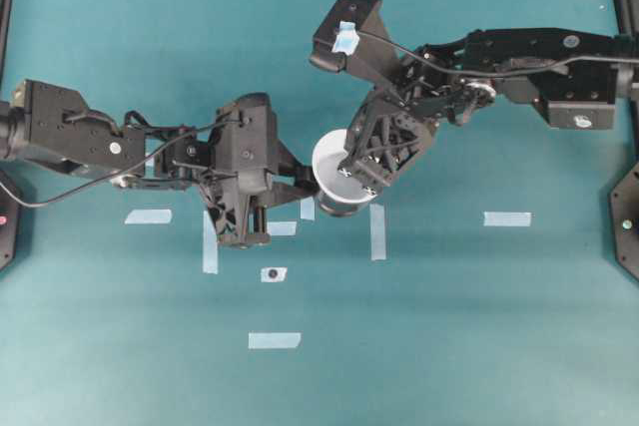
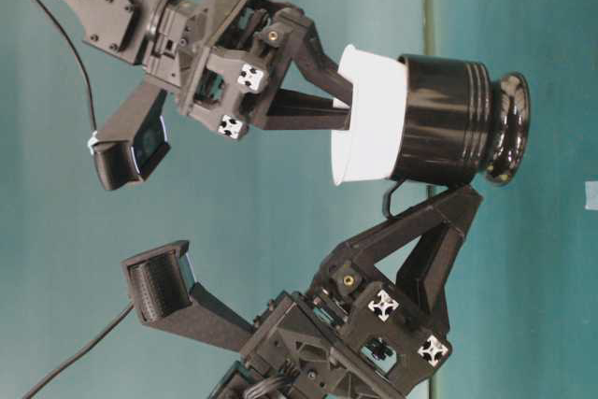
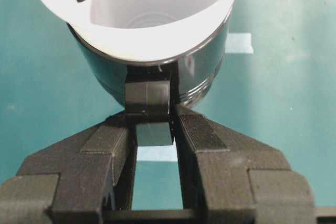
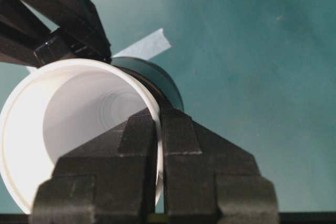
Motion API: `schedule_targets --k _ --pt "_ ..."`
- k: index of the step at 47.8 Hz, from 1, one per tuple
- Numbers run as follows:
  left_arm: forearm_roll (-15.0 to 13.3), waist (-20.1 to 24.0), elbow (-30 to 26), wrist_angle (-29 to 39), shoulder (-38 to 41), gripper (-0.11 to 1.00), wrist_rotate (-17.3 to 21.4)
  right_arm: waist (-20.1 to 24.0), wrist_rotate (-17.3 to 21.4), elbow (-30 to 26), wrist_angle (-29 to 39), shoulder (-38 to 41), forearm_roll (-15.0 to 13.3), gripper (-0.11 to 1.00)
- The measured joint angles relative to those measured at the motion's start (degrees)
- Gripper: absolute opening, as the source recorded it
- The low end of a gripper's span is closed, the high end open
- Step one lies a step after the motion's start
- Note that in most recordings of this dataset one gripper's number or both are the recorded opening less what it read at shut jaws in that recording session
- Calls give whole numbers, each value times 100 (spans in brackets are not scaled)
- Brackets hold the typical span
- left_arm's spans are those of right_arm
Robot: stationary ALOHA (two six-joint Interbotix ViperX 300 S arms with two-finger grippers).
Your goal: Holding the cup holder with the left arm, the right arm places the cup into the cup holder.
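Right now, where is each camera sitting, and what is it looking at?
Overhead: above the table, looking down; both arms show.
Table-level: low, sideways picture; both grippers show.
Left wrist: on the left gripper, pinching the cup holder handle.
Right wrist: on the right gripper, pinching the cup rim.
All share the cup.

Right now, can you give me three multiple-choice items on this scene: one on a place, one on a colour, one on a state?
1. Where is the white paper cone cup?
A. lying on the table
B. seated in the glossy black round cup holder
C. beside the holder

2. What colour is the tape scrap on the right arm?
A. red
B. yellow
C. light blue

3. What is the right hand doing?
A. pinching the cup's rim
B. hanging open
C. gripping the holder's handle

Answers:
1 B, the cup's taper sits inside the holder
2 C, overhead view shows pale blue
3 A, its fingers close on the rim; the left hand clamps the handle stub
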Motion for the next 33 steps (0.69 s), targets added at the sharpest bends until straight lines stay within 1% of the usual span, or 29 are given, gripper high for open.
schedule_targets --k 29,33 --pt "9 -9 53 -246 9 25 0 0 0 0 62 9 -9 3" --pt "9 -9 53 -264 26 25 0 0 0 0 97 -18 -9 4"
